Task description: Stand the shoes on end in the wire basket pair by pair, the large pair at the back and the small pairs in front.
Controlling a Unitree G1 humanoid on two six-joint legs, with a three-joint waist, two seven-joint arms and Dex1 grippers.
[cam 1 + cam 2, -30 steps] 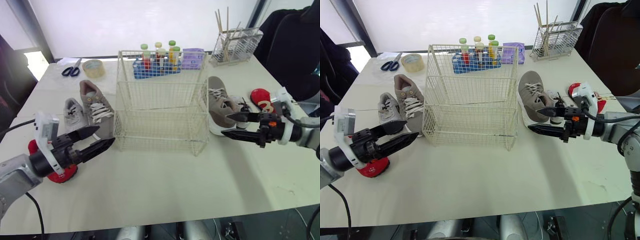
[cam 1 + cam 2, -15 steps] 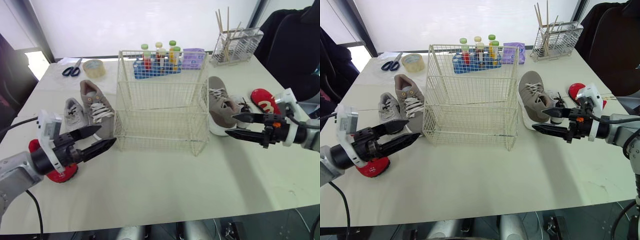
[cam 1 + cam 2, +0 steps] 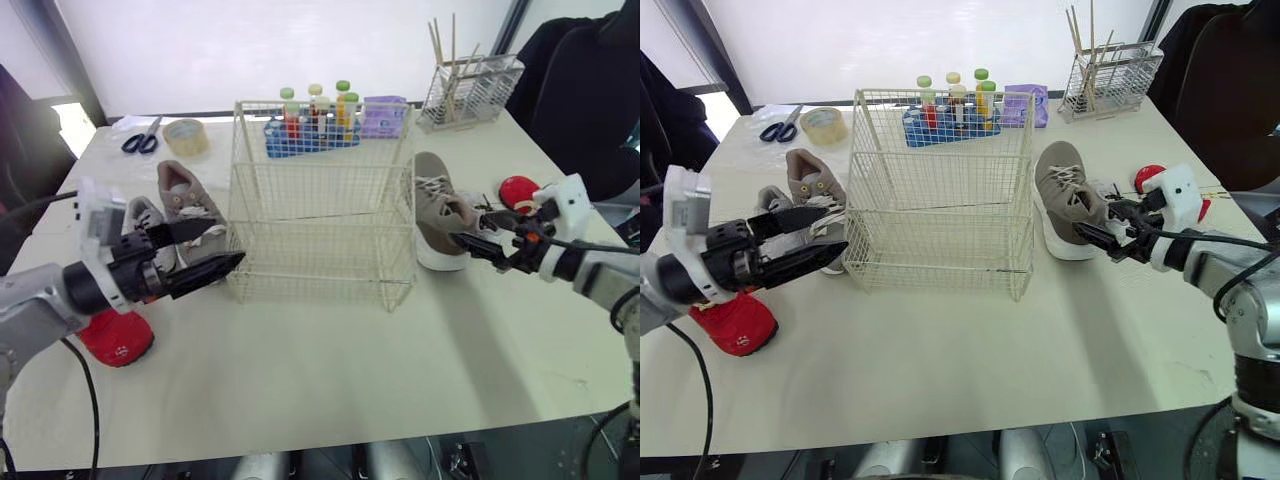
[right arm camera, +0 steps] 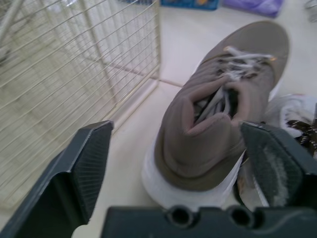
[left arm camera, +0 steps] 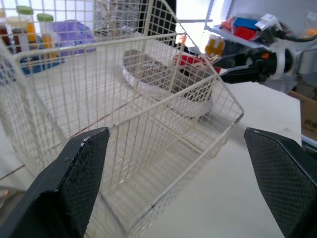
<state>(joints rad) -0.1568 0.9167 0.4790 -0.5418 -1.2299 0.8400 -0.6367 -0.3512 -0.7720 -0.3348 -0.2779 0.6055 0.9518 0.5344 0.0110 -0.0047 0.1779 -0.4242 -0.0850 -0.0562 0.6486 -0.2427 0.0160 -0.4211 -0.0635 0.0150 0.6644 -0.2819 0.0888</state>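
In the right wrist view the taupe white-soled shoe point(image 4: 218, 129), right of the cream wire basket point(image 3: 320, 190), is framed by the wide-open right gripper point(image 4: 174, 130). The left gripper point(image 5: 174, 131) is spread wide beside the basket's left wall.

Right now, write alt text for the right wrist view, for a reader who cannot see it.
A large taupe shoe with a white sole sits on the pale table, heel toward the camera, framed between the right arm's open black fingers. The wire basket stands beside it, with a strip of table between them.
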